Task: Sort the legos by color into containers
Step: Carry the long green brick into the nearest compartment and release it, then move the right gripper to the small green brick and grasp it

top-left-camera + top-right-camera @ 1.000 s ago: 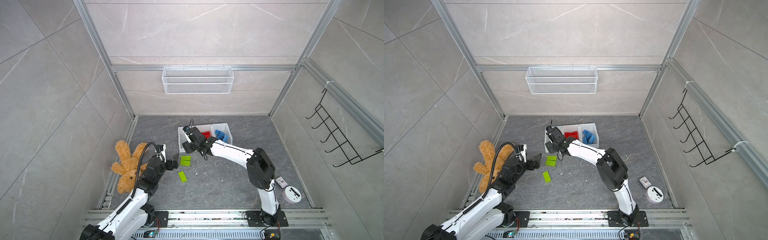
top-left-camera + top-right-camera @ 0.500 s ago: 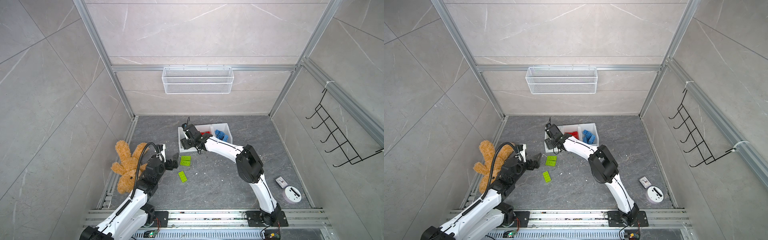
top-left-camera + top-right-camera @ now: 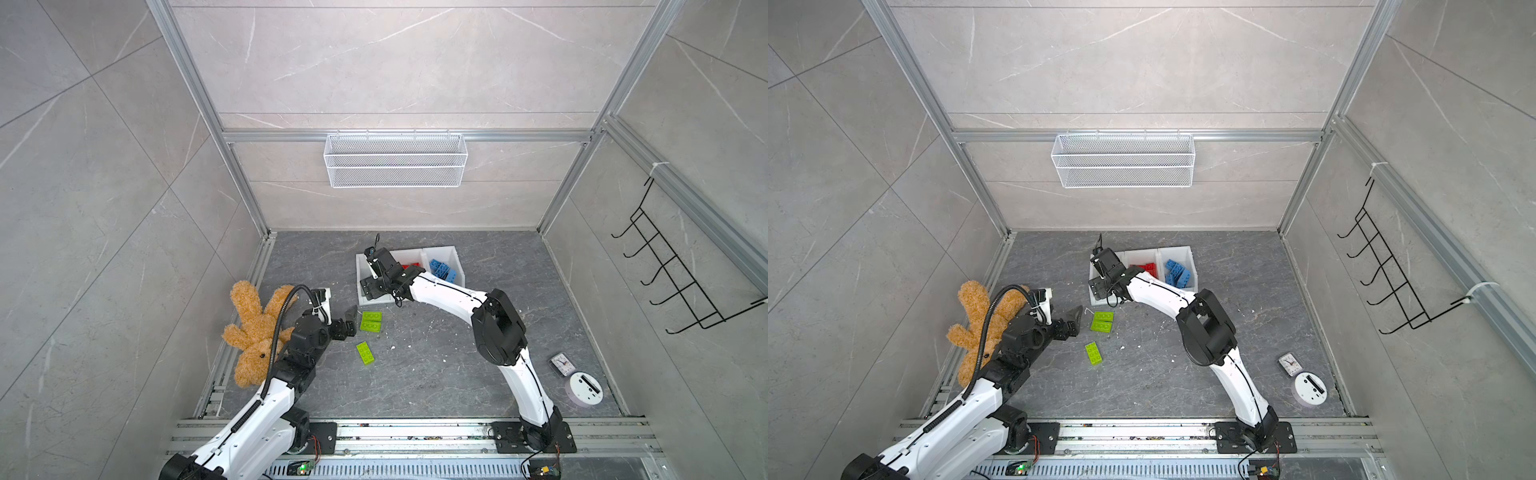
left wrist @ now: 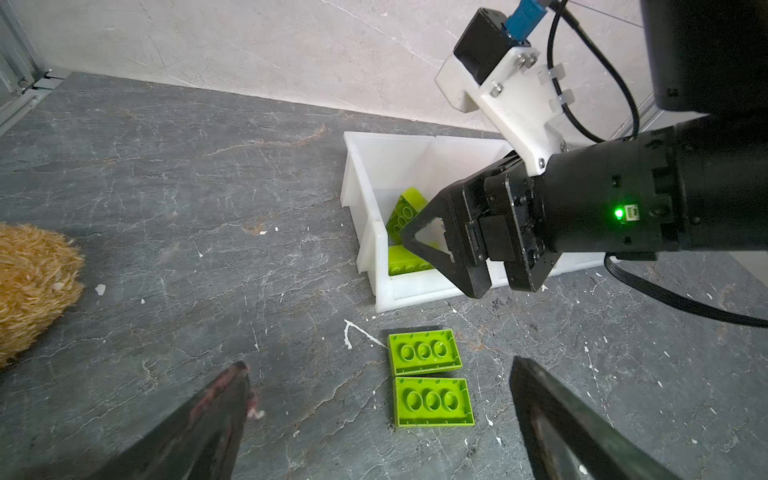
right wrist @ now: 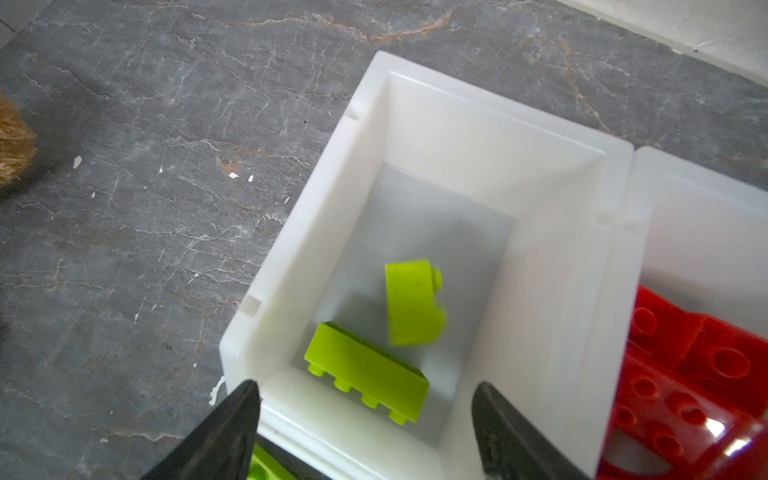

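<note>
A dark grey veined stone floor (image 3: 436,374) lies inside an aluminium-framed cell with pale tiled walls. Nearest the front rail, at the right, sit a small clock (image 3: 562,364) and a round white device (image 3: 584,388). Further in, a lone green brick (image 3: 365,353) lies flat on the floor. Just beyond it, a pair of green bricks (image 3: 370,322) lies side by side, touching, hollow undersides up. The left gripper (image 4: 378,363) hovers just beside that pair, spread wide and holding nothing. A brown plush toy (image 3: 257,328) sprawls beside its arm near the left wall. Farther back stand the three white bins (image 3: 440,250), joined in a row. The right gripper (image 5: 365,386) hangs over the leftmost bin, spread wide and empty. Inside that bin are a lime brick on its side (image 5: 365,374) and a blurred lime brick (image 5: 413,303). The red bricks (image 3: 1144,269) fill the middle bin and the blue bricks (image 3: 1177,274) the right one. On the back wall hangs a white mesh basket (image 3: 395,166).
</note>
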Controlling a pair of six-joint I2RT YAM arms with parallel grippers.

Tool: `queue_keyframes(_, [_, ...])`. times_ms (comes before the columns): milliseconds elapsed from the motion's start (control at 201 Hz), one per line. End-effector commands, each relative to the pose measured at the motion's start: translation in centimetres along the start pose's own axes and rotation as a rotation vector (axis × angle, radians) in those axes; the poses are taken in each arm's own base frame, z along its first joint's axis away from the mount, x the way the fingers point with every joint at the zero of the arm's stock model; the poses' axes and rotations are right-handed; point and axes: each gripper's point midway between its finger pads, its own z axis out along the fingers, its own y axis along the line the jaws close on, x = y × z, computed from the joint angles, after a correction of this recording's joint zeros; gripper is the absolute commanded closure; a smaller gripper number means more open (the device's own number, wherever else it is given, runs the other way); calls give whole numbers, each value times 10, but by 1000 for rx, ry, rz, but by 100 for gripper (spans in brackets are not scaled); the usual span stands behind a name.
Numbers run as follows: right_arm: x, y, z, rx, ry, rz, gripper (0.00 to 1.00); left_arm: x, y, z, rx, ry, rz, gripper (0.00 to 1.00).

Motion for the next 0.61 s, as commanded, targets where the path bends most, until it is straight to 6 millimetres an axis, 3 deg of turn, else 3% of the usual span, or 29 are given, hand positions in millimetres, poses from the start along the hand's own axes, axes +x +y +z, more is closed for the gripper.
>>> queue_keyframes(0, [-3,9,-29,-32,-26,6,23,-10,4,-4,-26,-38,-13,0])
queue_keyframes(119, [17,27,-54,-76,-10,-6,29,-11,10,-6,-33,-47,-43,1])
queue_keyframes(348, [95,69,-82,-133,63,14,35,-9,33,-4,-13,-47,-206,1])
queue_keyframes(473, [116,92,-92,-146,66,8,37,-6,46,-1,2,-47,-301,1])
queue_keyframes(602, [131,107,-91,-146,90,-3,38,-3,48,3,24,-27,-331,1])
